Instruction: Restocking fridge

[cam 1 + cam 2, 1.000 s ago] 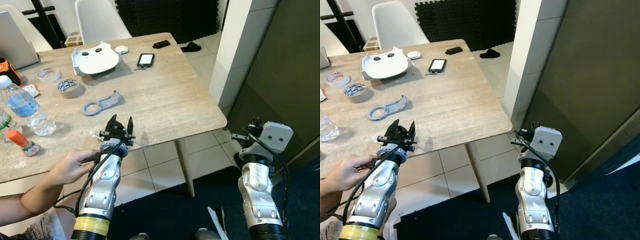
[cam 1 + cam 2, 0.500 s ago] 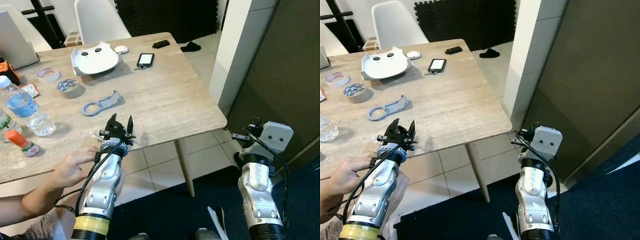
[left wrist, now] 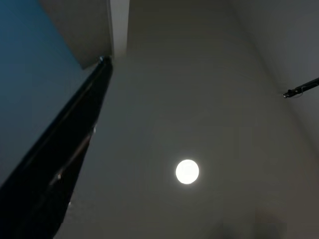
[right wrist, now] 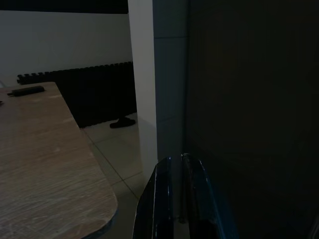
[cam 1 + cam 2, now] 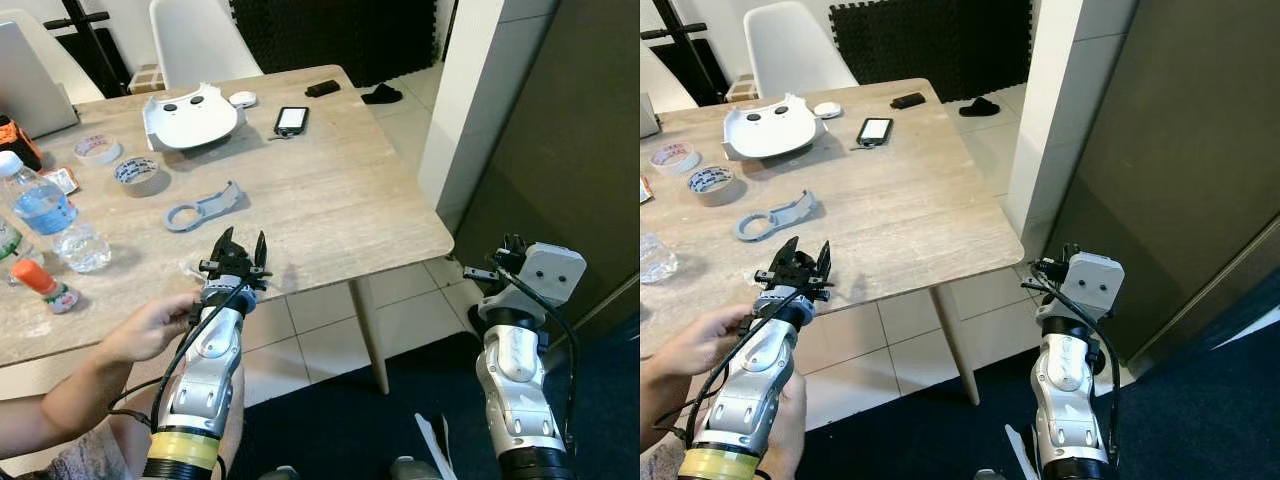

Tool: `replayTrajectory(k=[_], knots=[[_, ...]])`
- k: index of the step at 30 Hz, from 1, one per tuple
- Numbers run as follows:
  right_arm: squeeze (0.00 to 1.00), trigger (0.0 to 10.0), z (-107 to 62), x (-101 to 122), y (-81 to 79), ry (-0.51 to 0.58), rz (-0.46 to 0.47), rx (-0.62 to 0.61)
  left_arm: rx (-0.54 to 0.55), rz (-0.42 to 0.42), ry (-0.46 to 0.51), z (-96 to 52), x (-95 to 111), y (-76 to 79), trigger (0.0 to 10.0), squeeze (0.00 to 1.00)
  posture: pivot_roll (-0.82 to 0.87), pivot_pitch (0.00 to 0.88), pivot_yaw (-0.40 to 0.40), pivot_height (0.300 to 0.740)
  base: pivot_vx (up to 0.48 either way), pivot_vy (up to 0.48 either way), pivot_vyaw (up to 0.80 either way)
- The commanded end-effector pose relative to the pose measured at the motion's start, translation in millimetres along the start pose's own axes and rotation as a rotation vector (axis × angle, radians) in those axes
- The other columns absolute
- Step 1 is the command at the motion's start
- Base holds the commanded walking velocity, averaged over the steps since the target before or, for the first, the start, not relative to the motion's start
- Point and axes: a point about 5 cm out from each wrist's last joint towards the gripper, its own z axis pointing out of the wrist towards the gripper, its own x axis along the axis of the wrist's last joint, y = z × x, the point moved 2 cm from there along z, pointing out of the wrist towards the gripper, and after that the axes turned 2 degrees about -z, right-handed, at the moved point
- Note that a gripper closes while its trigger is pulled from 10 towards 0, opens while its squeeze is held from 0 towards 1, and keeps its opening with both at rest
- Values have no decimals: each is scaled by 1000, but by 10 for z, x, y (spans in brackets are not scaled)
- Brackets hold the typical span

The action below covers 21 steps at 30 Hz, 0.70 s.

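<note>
Meanwhile, the left gripper (image 5: 239, 247) is held level at the tabletop (image 5: 330, 190) edge, jaws spread and empty, its wrist gripped by a person's hand (image 5: 150, 325). The right gripper (image 4: 174, 199) appears pressed together beside the dark fridge door (image 5: 560, 130). The water bottle (image 5: 50, 215) stands well apart; fingers could be pinched if the arm is driven.

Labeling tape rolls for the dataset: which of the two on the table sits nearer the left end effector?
The grey roll, lying flat between the white-and-pink roll and the left end effector. The white-and-pink one lies farther back on the table.
</note>
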Motion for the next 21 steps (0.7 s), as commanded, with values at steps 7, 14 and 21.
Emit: replayTrajectory(k=[7, 14, 21], knots=[[0, 10000, -1, -34, 15, -20, 3, -10, 7, 10, -40, -29, -95, -19, 10000, 0, -16, 102, 22, 740, 0, 0, 0], [0, 10000, 0, -33, 16, -20, 3, -9, 8, 10, -41, -29, -95, -22, 10000, 0, -16, 102, 23, 740, 0, 0, 0], [0, 10000, 2, -32, 15, -20, 3, -9, 11, 10, -40, -28, -95, -25, 10000, 0, -15, 102, 22, 740, 0, 0, 0]])
